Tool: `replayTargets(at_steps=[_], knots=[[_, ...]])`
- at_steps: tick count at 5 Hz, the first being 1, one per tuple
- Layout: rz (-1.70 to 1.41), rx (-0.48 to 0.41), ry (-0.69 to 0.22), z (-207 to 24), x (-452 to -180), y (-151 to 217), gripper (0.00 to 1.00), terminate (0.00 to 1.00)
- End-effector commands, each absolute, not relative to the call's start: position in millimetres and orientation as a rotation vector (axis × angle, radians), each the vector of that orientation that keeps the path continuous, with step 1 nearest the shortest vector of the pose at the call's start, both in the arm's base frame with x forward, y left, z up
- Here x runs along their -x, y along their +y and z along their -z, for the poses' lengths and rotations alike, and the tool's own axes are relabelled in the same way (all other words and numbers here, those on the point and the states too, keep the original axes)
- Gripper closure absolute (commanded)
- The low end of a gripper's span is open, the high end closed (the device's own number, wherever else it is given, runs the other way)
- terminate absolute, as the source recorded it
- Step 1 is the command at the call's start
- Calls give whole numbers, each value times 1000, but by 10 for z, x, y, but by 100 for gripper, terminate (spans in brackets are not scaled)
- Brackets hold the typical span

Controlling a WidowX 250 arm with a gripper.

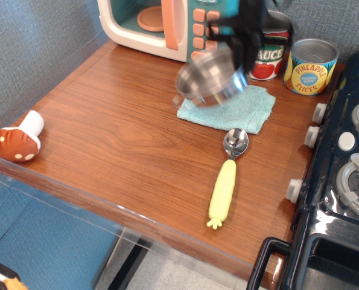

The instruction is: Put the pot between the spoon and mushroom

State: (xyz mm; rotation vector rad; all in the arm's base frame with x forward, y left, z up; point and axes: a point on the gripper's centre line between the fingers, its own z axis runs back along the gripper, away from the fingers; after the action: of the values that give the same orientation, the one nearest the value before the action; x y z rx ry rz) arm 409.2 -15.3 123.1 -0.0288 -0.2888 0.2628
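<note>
The shiny steel pot [210,78] hangs tilted and blurred in the air above the left part of the teal cloth [228,109]. My gripper [244,51] is shut on the pot's right rim, in front of the toy microwave. The spoon [228,175] lies on the wooden table in front of the cloth, metal bowl toward the back, pale-yellow handle toward the front edge. The mushroom [17,140] lies on its side at the table's far left front corner.
A toy microwave [170,25] stands at the back. A tomato sauce can [270,55] and a pineapple slices can [311,66] stand at the back right. A dark toy stove [342,181] borders the table on the right.
</note>
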Motion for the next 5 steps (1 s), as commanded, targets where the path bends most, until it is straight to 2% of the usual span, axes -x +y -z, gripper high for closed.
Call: replayTargets(at_steps=[1,2,3,5], knots=[[-302,5,-231,-1397,-3313,210,100,0],[-303,-11,-160,-1215,-3016,250,100,0],[-313,-28,-109,-1060,-2860,290,100,0],[-377,-36,-57,-832,-2776,428,100,0]])
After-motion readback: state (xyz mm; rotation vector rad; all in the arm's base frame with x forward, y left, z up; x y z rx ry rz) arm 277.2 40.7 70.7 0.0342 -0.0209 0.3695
